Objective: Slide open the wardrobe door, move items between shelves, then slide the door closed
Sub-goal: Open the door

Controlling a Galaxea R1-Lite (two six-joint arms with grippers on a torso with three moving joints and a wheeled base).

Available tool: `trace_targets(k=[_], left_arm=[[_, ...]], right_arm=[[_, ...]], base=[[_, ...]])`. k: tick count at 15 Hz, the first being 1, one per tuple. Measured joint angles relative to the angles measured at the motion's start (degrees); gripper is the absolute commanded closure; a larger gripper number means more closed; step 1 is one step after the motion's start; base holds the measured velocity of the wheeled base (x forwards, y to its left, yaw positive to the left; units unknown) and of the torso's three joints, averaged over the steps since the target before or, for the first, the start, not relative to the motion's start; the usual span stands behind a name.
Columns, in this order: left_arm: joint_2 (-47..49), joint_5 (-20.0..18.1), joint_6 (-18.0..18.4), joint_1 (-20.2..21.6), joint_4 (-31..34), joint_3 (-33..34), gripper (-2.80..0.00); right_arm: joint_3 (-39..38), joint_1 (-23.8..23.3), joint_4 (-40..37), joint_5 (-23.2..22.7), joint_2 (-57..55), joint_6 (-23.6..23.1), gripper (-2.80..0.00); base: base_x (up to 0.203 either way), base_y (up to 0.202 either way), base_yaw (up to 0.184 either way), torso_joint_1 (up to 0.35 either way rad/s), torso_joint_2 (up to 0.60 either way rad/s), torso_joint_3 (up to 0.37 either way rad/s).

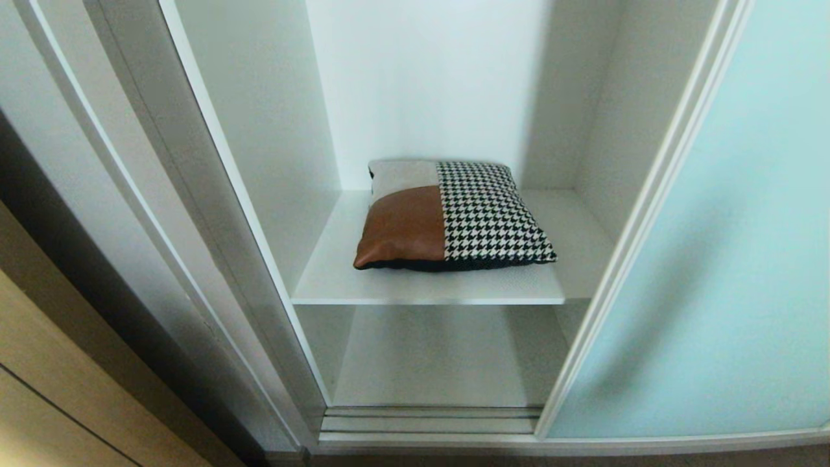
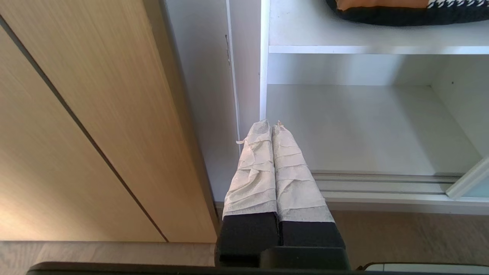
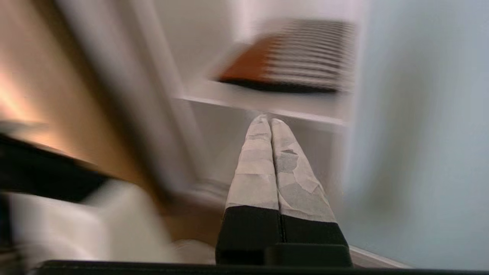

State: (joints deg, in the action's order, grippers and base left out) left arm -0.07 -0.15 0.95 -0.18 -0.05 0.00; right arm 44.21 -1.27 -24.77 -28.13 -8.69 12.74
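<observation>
Before you stands a white wardrobe with its frosted blue sliding door [image 1: 726,246] pushed aside toward 3 o'clock, leaving one compartment open, and a wood-grain panel [image 1: 39,389] at 8 o'clock. The patchwork cushion [image 1: 454,217] lies flat near the middle of the upper shelf [image 1: 337,279], while the lower shelf [image 1: 441,363] beneath it sits just behind the floor track [image 1: 431,420]. You will find neither arm in the head view; each wrist camera shows its own claw, left gripper [image 2: 272,124] and right gripper [image 3: 270,120], with wrapped fingers pressed together on nothing, low in front of the opening.
</observation>
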Motion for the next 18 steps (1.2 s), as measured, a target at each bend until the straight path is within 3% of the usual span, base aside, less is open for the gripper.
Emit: trace_targets(k=[3,6,8,9,15,18], left_arm=[[0.02,-0.01,0.01,0.00,-0.02,0.00,0.00],[0.05,-0.04,-0.01,0.00,0.00,0.00,0.00],[0.07,-0.01,0.01,0.00,0.00,0.00,0.00],[0.07,-0.01,0.01,0.00,0.00,0.00,0.00],[0.07,-0.01,0.00,0.00,-0.02,0.00,0.00],[0.07,-0.01,0.01,0.00,0.00,0.00,0.00]], right_arm=[[8.83,-8.08,2.04,-12.19,-10.78,7.94,0.00],[13.37,-20.20,4.83,-27.34,-20.13,11.03,0.00],[15.95,-24.13,5.33,-35.69,-25.61,12.42,0.00],[17.24,-25.07,5.67,-37.53,-27.86,14.21,0.00],[16.14,-26.06,11.61,-38.16,-30.15,22.42,0.00],[15.11,-26.06,12.62,-38.09,-29.54,22.85,0.00]], base=[[0.000,0.000,0.000,0.000,0.00,0.000],[0.000,0.000,0.000,0.000,0.00,0.000],[0.000,0.000,0.000,0.000,0.00,0.000],[0.000,0.000,0.000,0.000,0.00,0.000],[0.000,0.000,0.000,0.000,0.00,0.000],[0.000,0.000,0.000,0.000,0.00,0.000]])
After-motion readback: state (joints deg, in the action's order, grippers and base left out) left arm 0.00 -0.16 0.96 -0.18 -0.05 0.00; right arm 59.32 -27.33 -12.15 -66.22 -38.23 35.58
